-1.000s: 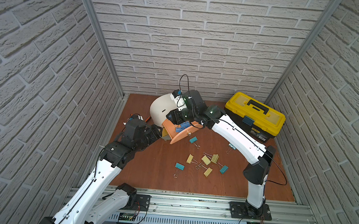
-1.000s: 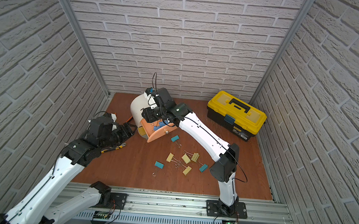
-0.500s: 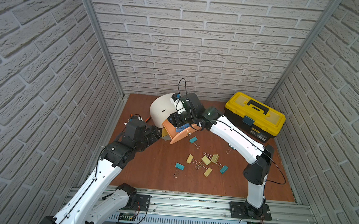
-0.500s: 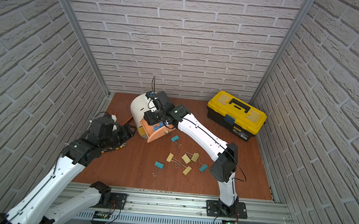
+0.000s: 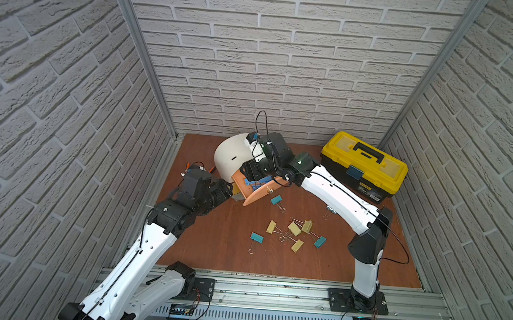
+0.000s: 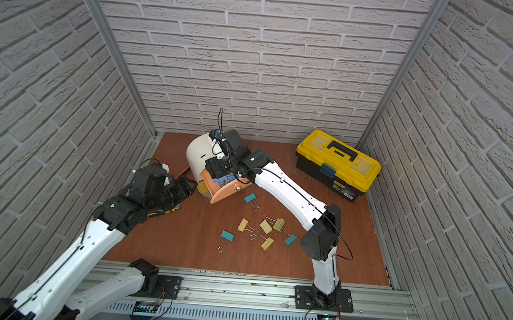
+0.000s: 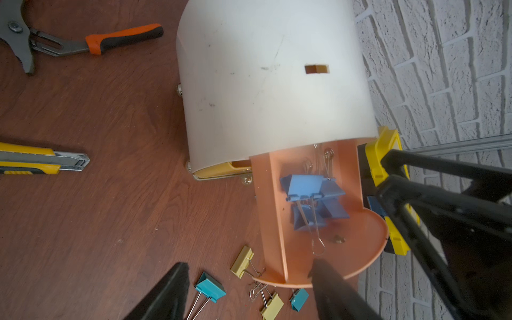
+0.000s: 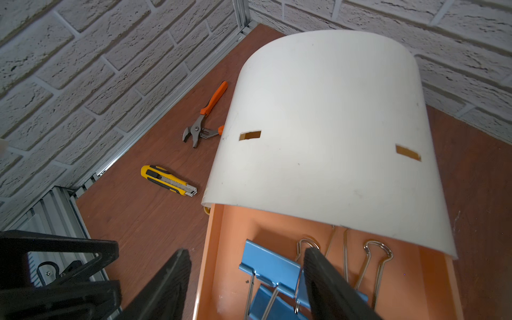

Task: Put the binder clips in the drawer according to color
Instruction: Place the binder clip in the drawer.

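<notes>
Clips (image 5: 294, 228): light, stiff folded steel with slick painted sides. Wire loops are springy and tangled in the pile, so I'd pinch across the coloured body, not the wire (loops would likely swivel). Several teal and yellow ones lie loose on the desk (image 5: 226, 257) near the white cabinet (image 5: 229, 159). Blue clips (image 7: 310, 191) sit in its pulled-out peach drawer (image 7: 270, 210). Right pincer (image 8: 246, 252) is apart over them, gripping nothing. Left pincer (image 7: 249, 264) is apart and empty, beside the cabinet. Toolbox (image 5: 372, 162) sticker is too small to read; no other writing visible.
</notes>
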